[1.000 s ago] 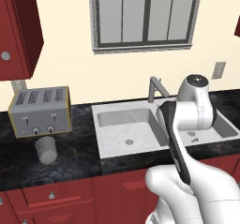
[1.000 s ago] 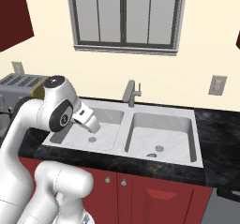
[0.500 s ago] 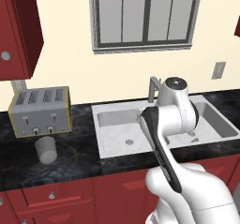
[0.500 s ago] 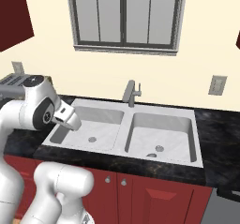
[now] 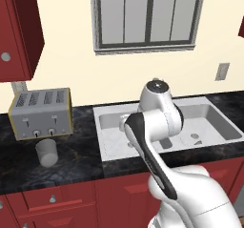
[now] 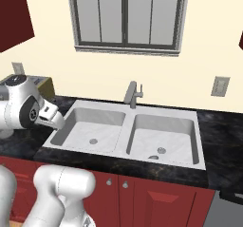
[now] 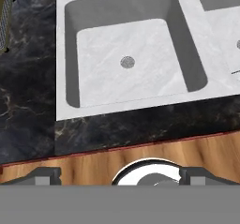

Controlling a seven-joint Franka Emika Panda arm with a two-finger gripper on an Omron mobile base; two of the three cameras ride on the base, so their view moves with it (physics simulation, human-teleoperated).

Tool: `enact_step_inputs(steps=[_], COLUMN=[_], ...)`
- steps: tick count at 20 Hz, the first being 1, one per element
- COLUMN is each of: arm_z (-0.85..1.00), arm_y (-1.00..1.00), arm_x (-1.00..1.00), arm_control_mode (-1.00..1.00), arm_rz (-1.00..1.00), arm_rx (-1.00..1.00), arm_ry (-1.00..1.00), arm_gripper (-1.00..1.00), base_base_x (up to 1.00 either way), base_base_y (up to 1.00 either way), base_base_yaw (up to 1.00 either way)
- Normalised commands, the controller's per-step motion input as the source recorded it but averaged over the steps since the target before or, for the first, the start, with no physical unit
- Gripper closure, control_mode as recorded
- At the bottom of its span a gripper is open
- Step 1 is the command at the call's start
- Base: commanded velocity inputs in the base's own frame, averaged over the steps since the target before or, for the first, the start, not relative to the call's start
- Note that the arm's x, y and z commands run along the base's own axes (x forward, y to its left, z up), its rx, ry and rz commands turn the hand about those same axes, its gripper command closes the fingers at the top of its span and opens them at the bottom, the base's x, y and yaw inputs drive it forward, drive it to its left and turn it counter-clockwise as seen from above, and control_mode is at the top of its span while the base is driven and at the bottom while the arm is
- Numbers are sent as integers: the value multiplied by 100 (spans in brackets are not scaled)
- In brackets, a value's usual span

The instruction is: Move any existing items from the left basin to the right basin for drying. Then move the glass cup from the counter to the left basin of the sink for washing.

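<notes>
Left base view: the glass cup (image 5: 47, 152) stands on the surface (image 5: 71, 160) before the toaster (image 5: 42, 113), awaiting pickup. Right base view: the small grey item (image 6: 153, 157) lies in the right basin (image 6: 163, 138), apparently already moved. Hand view: the left basin (image 7: 131, 63) is bare; the gripper (image 7: 114, 175) has its fingers spread, holding nothing.

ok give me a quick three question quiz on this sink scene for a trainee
1. True or false: the left basin holds a dish.
2. Where does the small grey item lie? A) in the right basin near its front wall B) on the counter C) on top of the toaster
3. Fill in: the glass cup stands on the counter just in front of the ____.

Key: 1 false, only its drain shows. 2 A. 3 toaster.
</notes>
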Motion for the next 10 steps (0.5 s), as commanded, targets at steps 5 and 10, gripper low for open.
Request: enact_step_inputs(steps=[5, 10], arm_z=[0, 0], arm_y=[60, 61], arm_x=[0, 0], arm_control_mode=[-100, -100], arm_rz=[12, 12], arm_rx=[0, 0], arm_ry=[3, 3], arm_gripper=[-100, -100], base_base_x=[0, 0], base_base_y=[0, 0], base_base_yaw=[0, 0])
